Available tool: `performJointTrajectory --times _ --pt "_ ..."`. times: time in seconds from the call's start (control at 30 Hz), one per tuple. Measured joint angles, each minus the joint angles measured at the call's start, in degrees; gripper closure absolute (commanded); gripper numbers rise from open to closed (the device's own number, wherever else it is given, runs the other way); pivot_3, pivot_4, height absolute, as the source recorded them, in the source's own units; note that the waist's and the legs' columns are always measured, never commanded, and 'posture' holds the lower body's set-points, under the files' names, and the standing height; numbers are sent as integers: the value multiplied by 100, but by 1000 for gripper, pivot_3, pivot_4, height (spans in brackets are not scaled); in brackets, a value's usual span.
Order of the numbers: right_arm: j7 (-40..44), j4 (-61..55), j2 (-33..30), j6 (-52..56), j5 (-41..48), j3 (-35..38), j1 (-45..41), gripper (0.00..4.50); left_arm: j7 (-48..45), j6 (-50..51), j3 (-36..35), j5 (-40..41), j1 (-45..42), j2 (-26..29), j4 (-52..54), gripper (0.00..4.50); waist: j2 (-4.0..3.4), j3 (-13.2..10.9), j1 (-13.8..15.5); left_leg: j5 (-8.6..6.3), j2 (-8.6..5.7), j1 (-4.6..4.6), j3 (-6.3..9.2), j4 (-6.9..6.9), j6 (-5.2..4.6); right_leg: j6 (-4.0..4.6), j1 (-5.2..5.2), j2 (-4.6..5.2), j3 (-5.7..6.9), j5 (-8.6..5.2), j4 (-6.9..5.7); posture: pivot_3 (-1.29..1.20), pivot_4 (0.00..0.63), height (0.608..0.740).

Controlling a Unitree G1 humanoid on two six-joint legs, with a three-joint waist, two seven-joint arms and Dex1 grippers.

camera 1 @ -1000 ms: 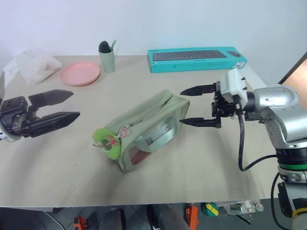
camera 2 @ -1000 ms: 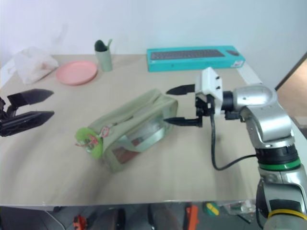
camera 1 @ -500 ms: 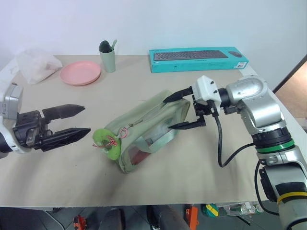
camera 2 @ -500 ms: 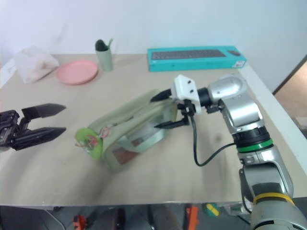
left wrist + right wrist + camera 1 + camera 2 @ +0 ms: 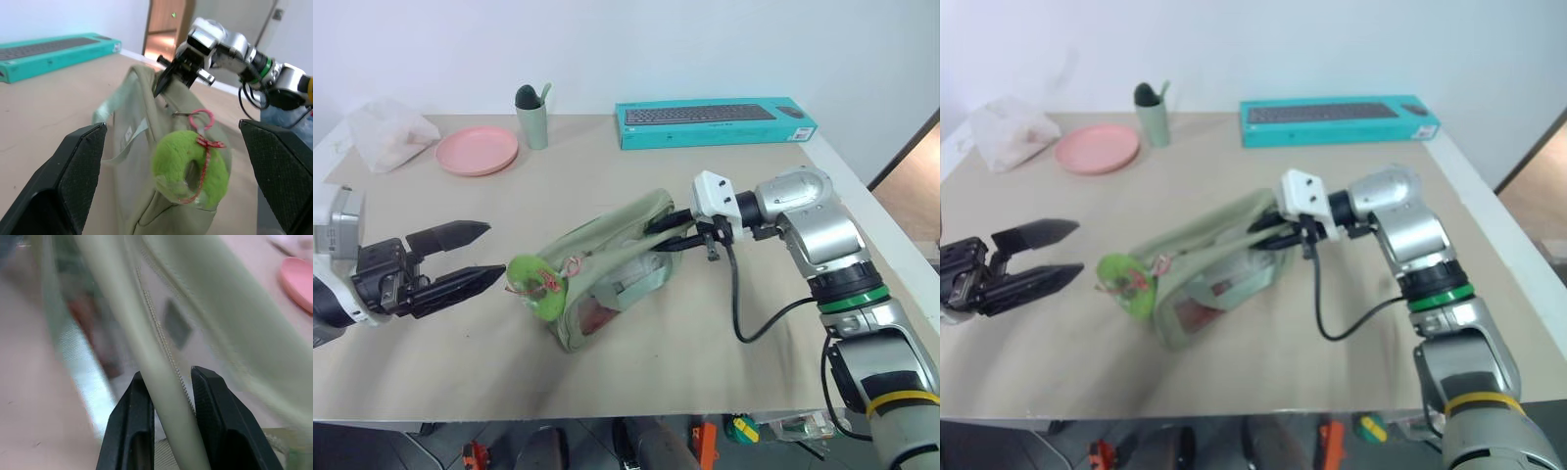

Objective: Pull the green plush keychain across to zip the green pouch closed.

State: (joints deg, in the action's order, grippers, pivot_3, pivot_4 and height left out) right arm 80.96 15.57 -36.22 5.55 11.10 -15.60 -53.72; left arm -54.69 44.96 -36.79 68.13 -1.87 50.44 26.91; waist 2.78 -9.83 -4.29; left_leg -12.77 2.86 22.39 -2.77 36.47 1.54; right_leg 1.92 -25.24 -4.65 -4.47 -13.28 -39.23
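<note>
Right gripper [image 5: 658,231] clamps the pouch's [image 5: 607,269] far end, left gripper [image 5: 475,257] gapes beside the untouched keychain [image 5: 534,285]; zipping not begun.

green pouch [image 5: 607,269]: red contents blurred behind clear panel | right gripper [image 5: 658,232]: fingertips hidden in pouch fabric

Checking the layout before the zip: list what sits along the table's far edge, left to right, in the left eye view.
Crumpled clear bag → pink plate → pale green cup → teal keyboard box.
</note>
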Motion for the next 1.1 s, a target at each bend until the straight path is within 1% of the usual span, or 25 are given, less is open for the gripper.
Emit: performJointTrajectory --times 0.07,0.13,0.2,0.23,0.27,0.3,0.7,0.87,0.93,1.1 --pt "-273 253 94 9 -100 4 -127 3300 110 -11 -176 116 -27 -39 -49 0 1 0 -1 4 3 3 0 9 5 1 0 0 5 10 -1 0 150 739" --pt "-356 356 140 138 -20 135 -134 3300 286 -18 -451 309 -34 -41 -87 0 1 0 4 5 2 6 -3 12 6 1 1 3 4 11 -1 0 150 739" --pt "-248 349 123 279 118 244 -130 3808 348 -30 -567 367 -38 -41 -100 0 0 0 8 5 0 6 -7 12 6 1 1 6 0 11 -1 0 150 739" --pt "-138 246 76 341 188 246 -84 3908 395 -38 -568 368 -22 -43 -98 0 0 0 9 4 1 6 -8 11 6 1 1 6 0 10 -1 0 150 739" --pt "-65 131 39 385 230 246 -13 4298 437 -44 -568 371 -11 -51 -98 0 0 0 10 4 1 7 -6 10 6 2 1 6 1 9 -1 0 150 739" --pt "-21 80 27 415 243 246 23 4449 448 -51 -568 374 -5 -56 -98 0 0 0 10 4 1 7 -6 10 6 3 0 6 2 8 -1 0 150 739" --pt "-3 -72 -39 575 302 251 103 4449 536 -129 -529 390 -7 -59 -96 0 0 0 7 4 7 6 -4 9 6 3 -1 1 7 9 -1 0 150 739" --pt "-447 274 101 576 -32 241 -319 4449 559 -134 -409 400 -16 -65 -84 0 -1 -1 3 5 5 7 -8 11 7 0 -3 2 3 12 -1 0 150 739" --pt "-478 186 87 788 -71 241 -547 4449 581 -137 -408 427 -16 -66 -83 0 -1 -1 4 5 6 9 -8 9 7 3 -5 2 4 10 -1 0 150 739" --pt "-522 -159 -40 979 -301 172 -604 4449 614 -156 -408 442 -3 -132 -50 0 -1 -1 9 2 4 15 -6 2 10 15 -9 5 5 1 -1 0 150 739"
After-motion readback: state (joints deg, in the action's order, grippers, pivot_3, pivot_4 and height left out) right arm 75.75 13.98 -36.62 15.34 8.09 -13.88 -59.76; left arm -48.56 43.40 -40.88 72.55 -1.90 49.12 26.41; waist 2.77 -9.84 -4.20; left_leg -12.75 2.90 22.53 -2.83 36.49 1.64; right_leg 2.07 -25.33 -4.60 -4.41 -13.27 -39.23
